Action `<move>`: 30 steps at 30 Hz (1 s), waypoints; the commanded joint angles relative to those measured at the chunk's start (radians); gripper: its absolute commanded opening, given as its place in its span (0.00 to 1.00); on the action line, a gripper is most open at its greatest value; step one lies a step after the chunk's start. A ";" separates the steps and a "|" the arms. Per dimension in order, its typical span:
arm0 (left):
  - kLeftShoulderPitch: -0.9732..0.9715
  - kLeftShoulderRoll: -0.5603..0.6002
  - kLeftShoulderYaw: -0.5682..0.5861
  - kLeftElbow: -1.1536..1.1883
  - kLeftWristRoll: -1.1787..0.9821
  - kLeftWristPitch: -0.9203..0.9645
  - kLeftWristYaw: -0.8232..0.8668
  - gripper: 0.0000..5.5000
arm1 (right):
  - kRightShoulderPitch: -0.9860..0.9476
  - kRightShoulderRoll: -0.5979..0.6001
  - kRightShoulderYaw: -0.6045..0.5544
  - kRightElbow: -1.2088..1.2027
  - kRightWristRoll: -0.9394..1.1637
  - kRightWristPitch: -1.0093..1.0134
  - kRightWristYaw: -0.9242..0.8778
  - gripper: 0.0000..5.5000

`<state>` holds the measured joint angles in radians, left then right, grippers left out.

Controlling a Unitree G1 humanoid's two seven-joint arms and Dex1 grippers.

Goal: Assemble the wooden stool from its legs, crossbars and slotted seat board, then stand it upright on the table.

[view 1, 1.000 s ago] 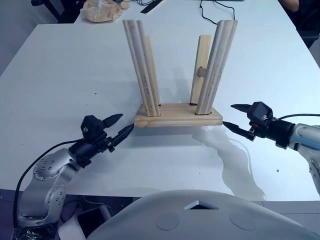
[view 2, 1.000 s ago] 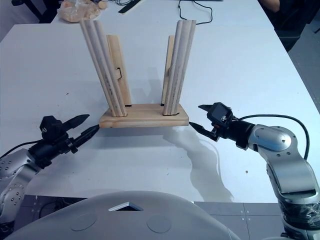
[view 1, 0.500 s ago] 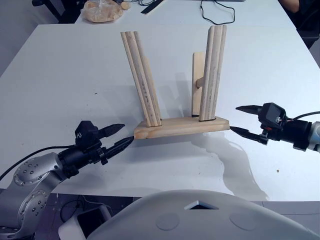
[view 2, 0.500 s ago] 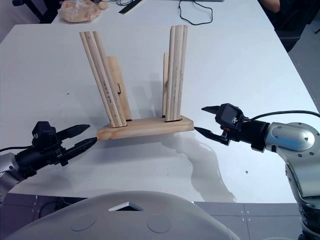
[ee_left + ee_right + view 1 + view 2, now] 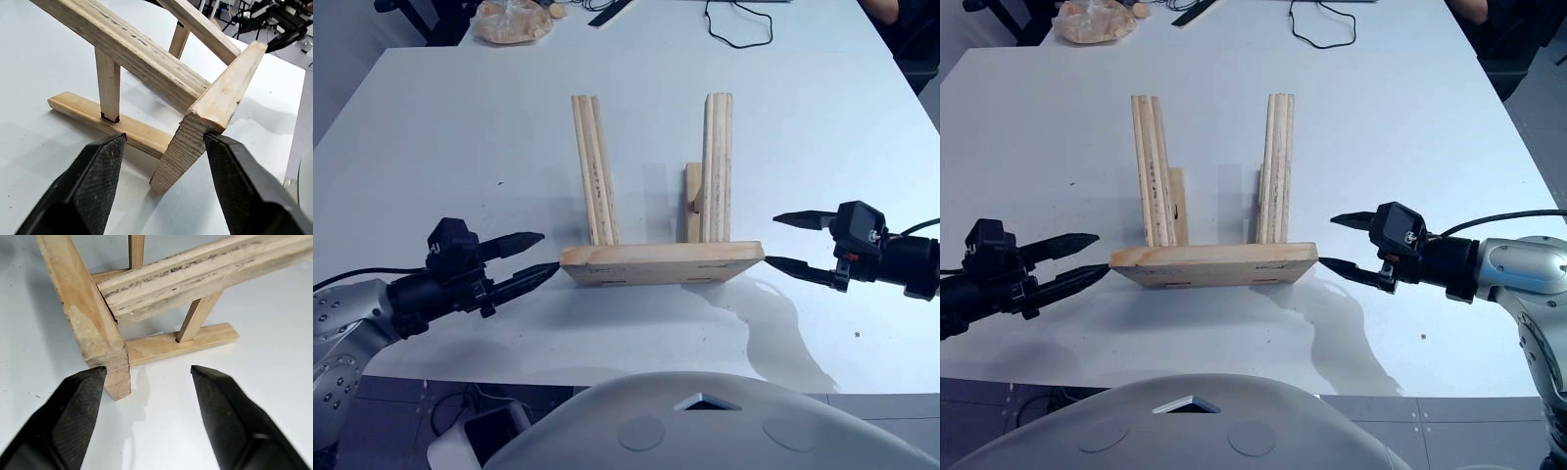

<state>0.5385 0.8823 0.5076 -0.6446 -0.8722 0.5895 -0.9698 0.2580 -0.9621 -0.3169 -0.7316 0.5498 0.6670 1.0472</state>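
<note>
Step in hand: turning the assembled stool point(image 5: 717, 166) upright. It lies tipped at frame centre on the tabletop point(image 5: 431, 147), seat board point(image 5: 661, 264) on edge. Left end effector point(image 5: 549, 251) and right end effector point(image 5: 771, 239) stand open at the board ends. Next move likely requires clamping both ends, then rotating

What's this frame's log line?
stool on side | left gripper open at seat board left end | right gripper open at right end | not upright

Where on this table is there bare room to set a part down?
Bare table lies left and right of the stool, and beyond its legs toward the bag. Crowded: the seat board ends, flanked by left gripper and right gripper.
</note>
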 commanded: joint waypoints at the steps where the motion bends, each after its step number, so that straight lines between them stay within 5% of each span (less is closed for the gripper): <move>1: -0.066 0.000 -0.089 0.060 0.077 -0.080 -0.077 0.54 | -0.035 0.014 0.062 -0.013 0.128 0.000 0.077 0.58; 9: -0.027 0.003 -0.157 0.169 0.306 -0.285 -0.158 0.54 | -0.026 -0.034 0.036 0.198 0.121 -0.054 0.210 0.58; 21: -0.195 -0.101 -0.347 0.631 0.580 -0.764 -0.223 0.54 | -0.047 0.056 0.397 0.410 -0.224 -0.389 0.207 0.58; 30: -0.294 -0.221 -0.445 0.882 0.625 -0.994 -0.207 0.54 | -0.079 0.166 0.506 0.459 -0.277 -0.468 0.148 0.58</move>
<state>0.2538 0.6822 0.0775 0.2046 -0.2570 -0.3807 -1.1922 0.1948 -0.8124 0.1689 -0.2826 0.2886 0.2121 1.2062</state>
